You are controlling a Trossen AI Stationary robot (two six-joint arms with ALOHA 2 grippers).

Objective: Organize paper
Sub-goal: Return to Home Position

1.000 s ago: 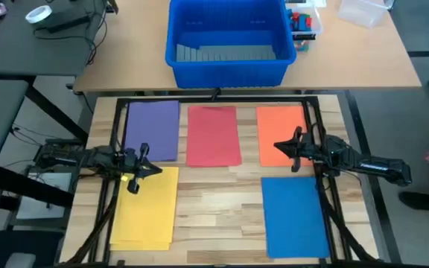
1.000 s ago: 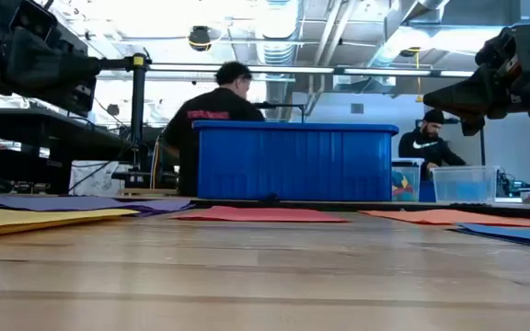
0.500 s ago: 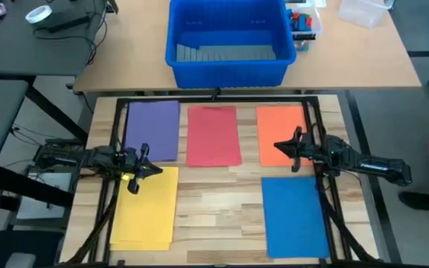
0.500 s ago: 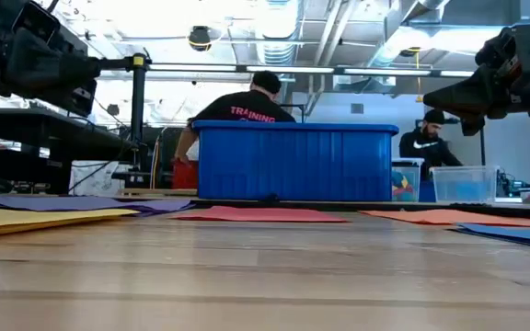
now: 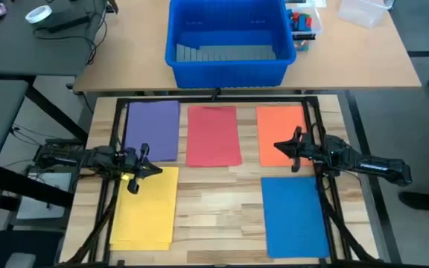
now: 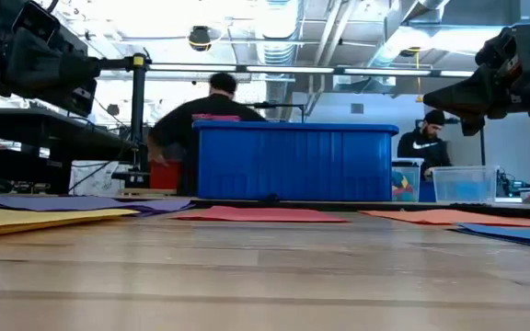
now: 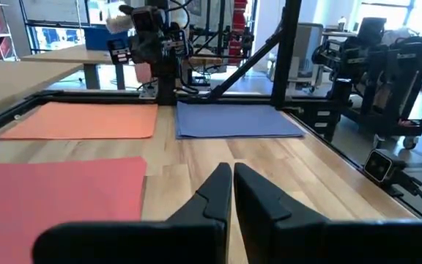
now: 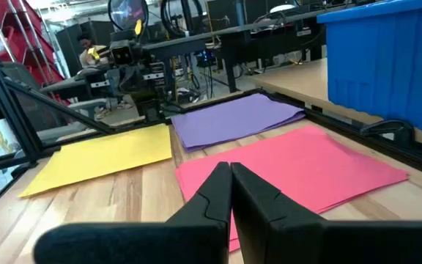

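Five sheets of paper lie flat on the wooden table: purple (image 5: 153,129) far left, red/pink (image 5: 213,135) far middle, orange (image 5: 281,133) far right, yellow (image 5: 147,207) near left, blue (image 5: 295,217) near right. My left gripper (image 5: 157,170) hovers shut above the yellow sheet's far edge, fingers pointing toward the table's right. My right gripper (image 5: 277,146) hovers shut over the orange sheet's left edge, pointing toward the table's left. In the wrist views both pairs of fingers (image 7: 231,192) (image 8: 229,188) are closed with nothing between them.
A big blue plastic bin (image 5: 227,41) stands on a second table beyond the far edge, with a clear container (image 5: 363,11) and colourful items (image 5: 302,26) beside it. A black frame (image 5: 214,97) borders the table. People (image 6: 201,119) move in the room behind.
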